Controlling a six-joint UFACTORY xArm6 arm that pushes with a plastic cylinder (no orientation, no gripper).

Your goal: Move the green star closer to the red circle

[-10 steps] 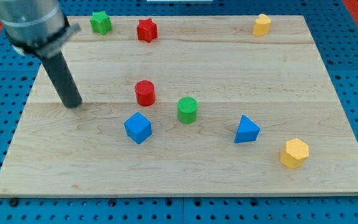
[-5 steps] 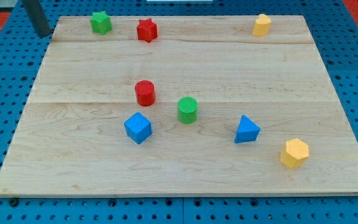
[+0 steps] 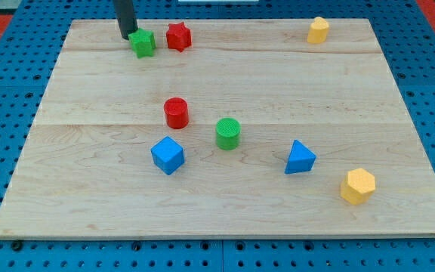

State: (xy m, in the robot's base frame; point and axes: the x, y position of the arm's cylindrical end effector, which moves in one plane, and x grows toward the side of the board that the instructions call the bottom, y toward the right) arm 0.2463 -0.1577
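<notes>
Tip (image 3: 126,36) of the rod sits against the upper-left side of the green star (image 3: 143,43); no jaws here, only a bare rod end pressed to the block. Star lies near the board's (image 3: 399,219) top edge, just left of the red star (image 3: 177,36) and well apart from the red circle (image 3: 176,112). Step in hand, as judged: pushing the star. Next move calls for a push toward the view's bottom and slightly right, keeping clear of the red star.
</notes>
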